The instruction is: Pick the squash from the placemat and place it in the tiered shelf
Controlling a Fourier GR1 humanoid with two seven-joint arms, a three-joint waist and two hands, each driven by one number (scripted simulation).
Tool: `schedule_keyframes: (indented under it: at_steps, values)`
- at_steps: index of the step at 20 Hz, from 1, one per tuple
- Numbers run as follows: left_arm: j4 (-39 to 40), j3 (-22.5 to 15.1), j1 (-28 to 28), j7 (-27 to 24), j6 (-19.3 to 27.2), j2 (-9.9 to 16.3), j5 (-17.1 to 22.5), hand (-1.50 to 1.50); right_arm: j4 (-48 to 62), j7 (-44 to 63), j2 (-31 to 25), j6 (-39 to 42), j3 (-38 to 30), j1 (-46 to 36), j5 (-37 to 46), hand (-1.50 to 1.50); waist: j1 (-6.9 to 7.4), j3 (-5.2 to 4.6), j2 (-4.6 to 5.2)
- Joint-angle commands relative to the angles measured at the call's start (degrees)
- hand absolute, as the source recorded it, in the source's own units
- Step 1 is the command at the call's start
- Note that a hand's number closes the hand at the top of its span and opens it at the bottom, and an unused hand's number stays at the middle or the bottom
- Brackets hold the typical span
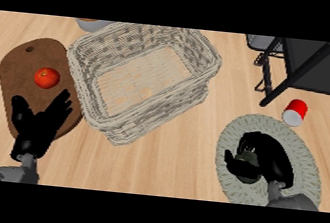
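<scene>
Black fingers (245, 141) of the right hand (261, 160) curl down over a dull green, rounded squash (247, 160), thumb on its near side, so the hand looks clamped round it while it sits on the round, pale grey woven placemat (303, 152). The step in hand seems to be securing the grasp before lifting; done well, the squash should come straight up clear of the mat, then travel toward the dark metal tiered shelf (306, 67) at the upper right, passing wide of the small red and white can (295, 112) lying between the two. Most of the squash is hidden under the palm, so whether it has left the mat cannot be told. The shelf is cut off by the view's edge and its tiers are hard to make out. The left hand (39, 121) rests with fingers straight and spread over the brown oval wooden board (20, 64), just below a red tomato (46, 77), beside the large white wicker basket (204, 47).
</scene>
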Motion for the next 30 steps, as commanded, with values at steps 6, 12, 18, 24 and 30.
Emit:
schedule_keyframes:
  at_steps: [6, 12, 18, 24, 30]
  values:
    - [1.83, 0.54, -1.4, 2.99, 0.44, -0.03, -0.25, 0.0, -9.49, -13.9, -8.46, 9.78, -6.73, -2.38, -9.82, 1.5, -0.67, -0.2, 0.21]
    - [-0.24, 1.26, 2.35, 1.89, -1.04, 0.66, 0.71, 0.0, -32.19, 0.67, -10.54, 11.24, -13.15, -3.16, -11.5, 1.5, -1.36, -0.29, -0.2]
    - [1.77, 0.84, 2.0, -0.04, -0.79, -0.78, 0.0, 0.0, -37.88, 14.07, -15.45, 17.8, -24.7, -12.58, -18.36, 1.5, -0.45, -0.29, 0.15]
    - [-2.52, -0.12, 0.52, 4.98, -0.22, -0.52, -0.37, 0.0, -34.71, 19.72, -22.09, 22.84, -35.84, -22.55, -27.84, 1.5, -0.13, -0.24, 0.14]
    - [0.13, 0.6, -0.26, 3.25, -1.33, -0.48, -0.22, 0.0, -18.18, 20.82, -28.83, 24.8, -39.56, -35.86, -31.54, 1.5, 0.49, -0.27, 0.39]
